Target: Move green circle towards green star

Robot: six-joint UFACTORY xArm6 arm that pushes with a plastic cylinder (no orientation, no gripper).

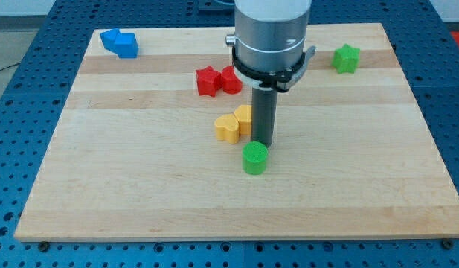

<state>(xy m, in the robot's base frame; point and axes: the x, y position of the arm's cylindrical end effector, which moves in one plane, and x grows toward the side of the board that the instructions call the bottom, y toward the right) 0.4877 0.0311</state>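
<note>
The green circle (254,158) lies on the wooden board (140,193) just below the middle. My tip (262,144) stands right at the circle's upper edge, touching or nearly touching it. The green star (347,59) lies near the board's upper right corner, well up and to the right of the circle and the tip. The rod hangs from the arm's grey cylindrical body (271,37), which hides part of the board's top middle.
Two yellow blocks (235,123) lie touching just left of the rod. Two red blocks (217,80) lie together above them. Two blue blocks (120,42) lie together at the board's upper left corner.
</note>
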